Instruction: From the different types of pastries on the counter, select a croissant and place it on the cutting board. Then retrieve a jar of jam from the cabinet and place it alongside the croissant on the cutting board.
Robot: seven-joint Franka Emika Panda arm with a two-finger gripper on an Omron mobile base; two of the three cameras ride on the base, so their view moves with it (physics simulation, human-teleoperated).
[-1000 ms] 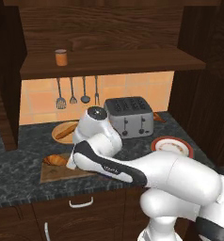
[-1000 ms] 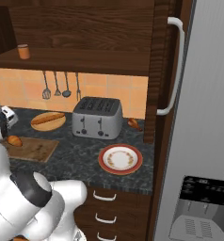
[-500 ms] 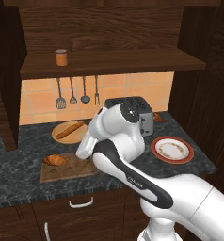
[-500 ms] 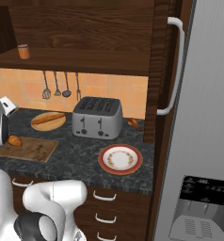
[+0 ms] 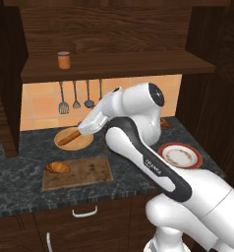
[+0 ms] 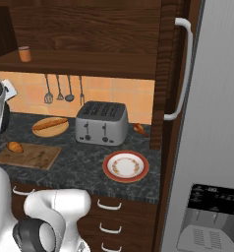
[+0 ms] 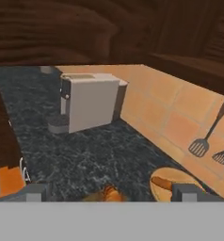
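Observation:
The croissant point(image 5: 57, 168) lies at the left end of the cutting board point(image 5: 84, 173) on the dark counter point(image 5: 20, 147); it is also seen from the other side as the croissant point(image 6: 14, 146) on the board point(image 6: 28, 156). My gripper point(image 5: 81, 131) hangs above the round wooden plate, pointing left, open and holding nothing. In the hand view the fingertips point(image 7: 36, 192) stand wide apart, with the croissant point(image 7: 107, 193) low between them. The jar of jam point(image 5: 64, 60) stands on the cabinet shelf point(image 5: 119, 65), up and to the left of the hand. The long loaf point(image 5: 70, 138) rests on the round plate.
A round wooden plate point(image 6: 50, 128) sits behind the board. A toaster point(image 6: 102, 123) and a red-rimmed plate point(image 6: 126, 166) stand to the right, with another pastry point(image 6: 140, 129) near the wall. Utensils point(image 5: 74, 96) hang on the tiles. A coffee machine point(image 7: 88, 101) stands far left.
The arm has risen and swung up from low over the cutting board. The hand now sits higher, above the round plate. The croissant stays on the board.

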